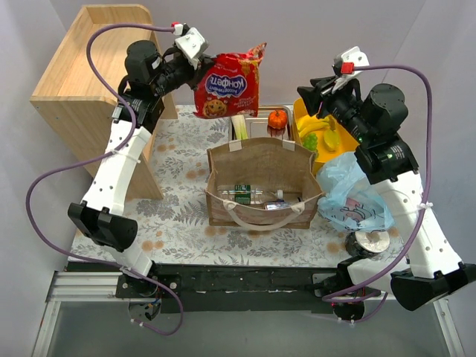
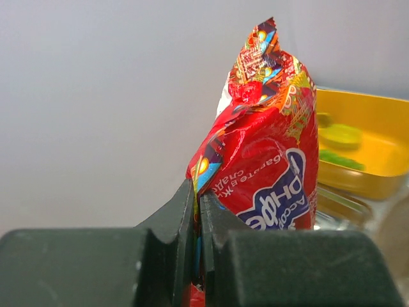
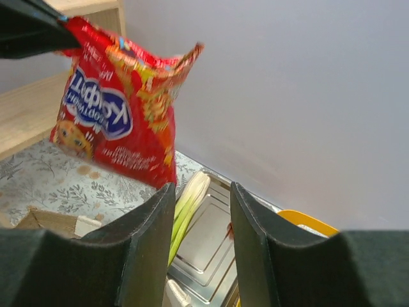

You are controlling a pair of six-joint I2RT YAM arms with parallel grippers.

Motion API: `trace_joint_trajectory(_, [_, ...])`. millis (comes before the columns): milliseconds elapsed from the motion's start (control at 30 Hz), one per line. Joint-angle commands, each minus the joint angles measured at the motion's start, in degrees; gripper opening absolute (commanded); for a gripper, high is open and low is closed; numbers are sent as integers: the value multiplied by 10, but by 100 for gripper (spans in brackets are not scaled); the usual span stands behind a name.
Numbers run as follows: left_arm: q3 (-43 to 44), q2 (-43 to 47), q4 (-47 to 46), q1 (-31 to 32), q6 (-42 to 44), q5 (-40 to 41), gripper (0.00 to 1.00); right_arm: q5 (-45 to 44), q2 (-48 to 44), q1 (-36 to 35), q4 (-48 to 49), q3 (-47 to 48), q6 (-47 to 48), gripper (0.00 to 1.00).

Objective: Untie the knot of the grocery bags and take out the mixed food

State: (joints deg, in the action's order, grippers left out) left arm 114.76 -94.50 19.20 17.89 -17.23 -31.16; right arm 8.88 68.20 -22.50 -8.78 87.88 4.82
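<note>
We're looking at the table point(image 1: 178, 223), w/ a leaf-print cloth, carrying everything. We're taking the brown paper carrier point(image 1: 260, 167) as our ref: it's standing upright mid-table, mouth open, whitish handles hanging over its near wall.

Left of the carrier and further back, a wooden shelf point(image 1: 82, 67) is standing at the table's far-left corner.

Right of the carrier, touching its side, the light-blue plastic bag point(image 1: 353, 197) is lying crumpled. The knot: we can't make it out in any view.

Behind the carrier's right corner a yellow tub point(image 1: 301, 111) is sitting. Directly behind the carrier a steel tray point(image 3: 204, 243) is lying flat.

Above and behind the carrier's left half, the red crisp packet point(image 1: 227, 85) is hanging in the air, off the table, blue oval logo facing the top cam. The left tool point(image 2: 197, 198) is pinching it at one edge, fingers closed tight on the film, per the left wrist cam.

The right tool point(image 3: 201, 192) is hovering behind the carrier's right corner, over the tub area, fingers parted by a moderate gap w/ nothing between them. It's pointing toward the packet and tray.

The pale-green leek point(image 1: 239, 126) is lying in the tray, just behind the carrier's far wall. The yellow bananas point(image 1: 312, 128) are resting in the tub.

Inside the carrier, a clear bottle point(image 1: 249, 195) is lying on its side on the bottom, w/ a small packet point(image 1: 277, 205) just beside it.

The small orange pumpkin point(image 1: 277, 117) is sitting behind the carrier, in the tray's right part.
</note>
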Motion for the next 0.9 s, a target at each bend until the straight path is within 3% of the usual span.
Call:
trace_joint_trajectory(0, [63, 7, -164, -12, 82, 108, 0, -16, -10, 4, 39, -14, 1, 47])
trace_joint_trajectory(200, [154, -58, -218, -16, 140, 188, 0, -13, -14, 4, 46, -37, -2, 46])
trace_joint_trajectory(567, [126, -67, -293, -29, 287, 276, 0, -12, -12, 8, 46, -53, -3, 46])
trace_joint_trajectory(867, [172, -68, -411, -67, 222, 362, 0, -6, -8, 9, 47, -65, -10, 46])
